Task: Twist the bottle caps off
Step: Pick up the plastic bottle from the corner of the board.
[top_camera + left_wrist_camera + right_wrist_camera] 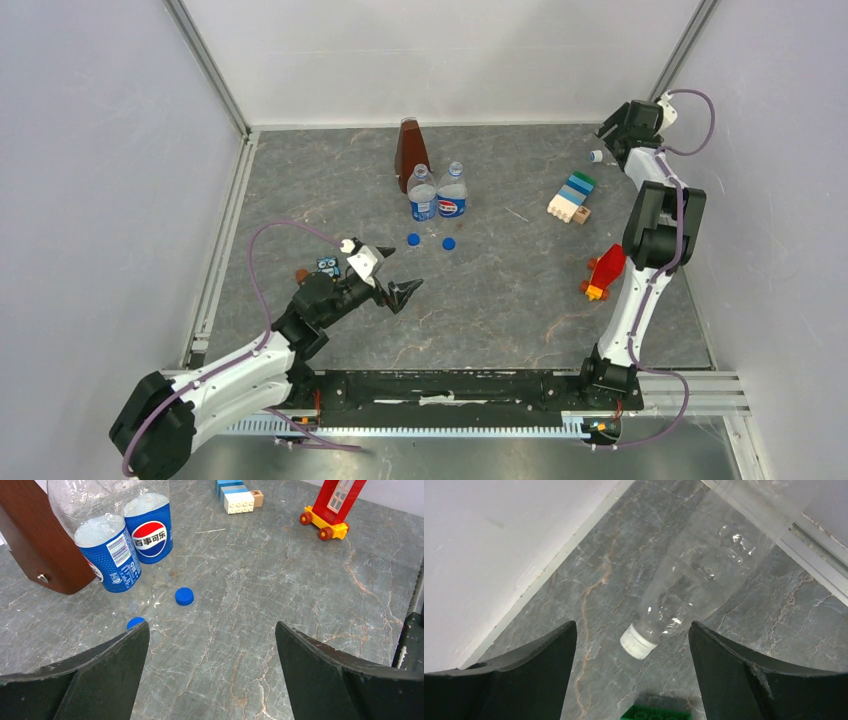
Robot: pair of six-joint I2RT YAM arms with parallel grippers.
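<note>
Left gripper [211, 626], jaws wide apart, faces two loose blue caps [184, 596] beside the Pepsi bottles [107, 550]. Right gripper [632, 626], jaws apart, hovers over the lying white-capped bottle [694, 580].

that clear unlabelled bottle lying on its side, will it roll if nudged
Probably yes: the unlabelled bottle lies on its side and is round, so a sideways nudge should roll it. It looks empty, thin and clear, so likely light and squashy under a squeeze.
</note>
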